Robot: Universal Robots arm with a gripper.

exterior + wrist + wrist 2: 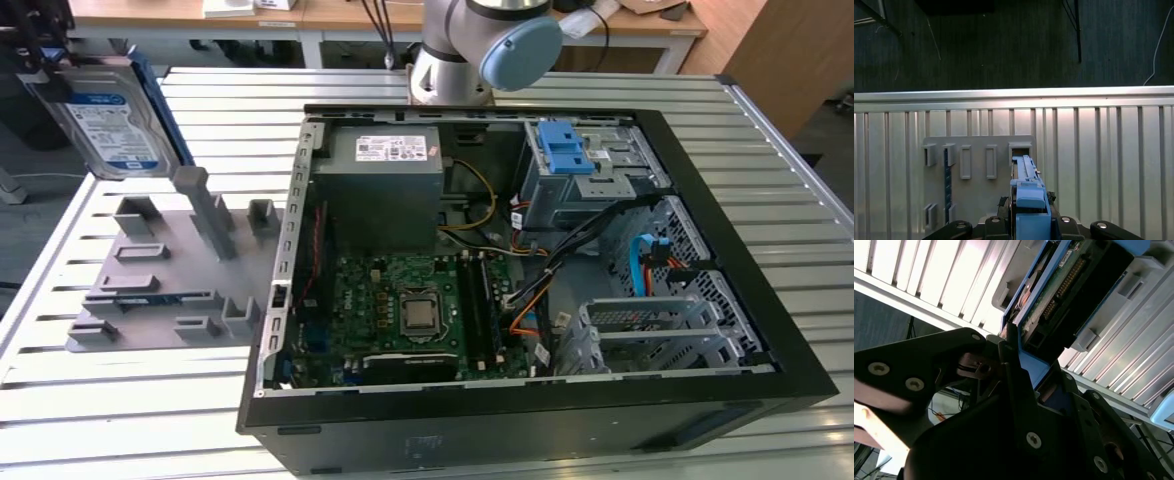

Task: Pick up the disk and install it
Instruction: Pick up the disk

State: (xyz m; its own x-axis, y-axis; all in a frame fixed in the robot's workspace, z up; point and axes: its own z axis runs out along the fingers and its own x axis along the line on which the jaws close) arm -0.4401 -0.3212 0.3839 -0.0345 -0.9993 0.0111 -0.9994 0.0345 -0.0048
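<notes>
We see the end effector (1029, 226) closed on the disk (114, 122). In both wrist views its fingers sit tight on either side of the blue bracket (1030, 197) at one end of the drive. The pads themselves are partly hidden, so we judge the grip as firm but cannot confirm it.

In the exterior view the disk hangs at about 10 o'clock in the frame, on edge with its label towards the camera. It seems to be just clear of the grey fixture (160, 270) on the tabletop (134, 420).

The disk's long axis runs from the end effector towards roughly 5 o'clock, so the free end points down at the fixture.

The open computer case (534, 435) lies towards 3 o'clock from the disk. The drive cage (601, 185) with its blue latch is at the case's 1 o'clock corner, well apart from the disk. The power supply box (394, 185) stands between them.
</notes>
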